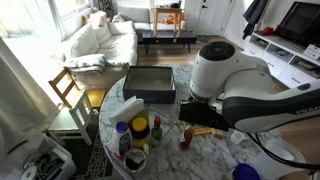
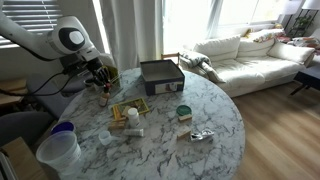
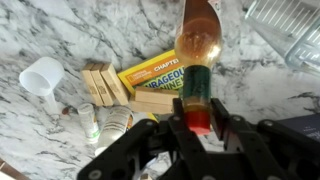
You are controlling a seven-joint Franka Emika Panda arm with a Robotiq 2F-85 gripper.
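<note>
Near table edge, I see gripper pinching red cap of one amber bottle; bottle upright, straight below fingers. Beside it: one yellow book, three wooden blocks, possibly four, one white scoop, one clear cup nearer rim.

On your marble table, a dark box sits at the edge nearest the white sofa; a yellow book lies beside wooden blocks.
</note>
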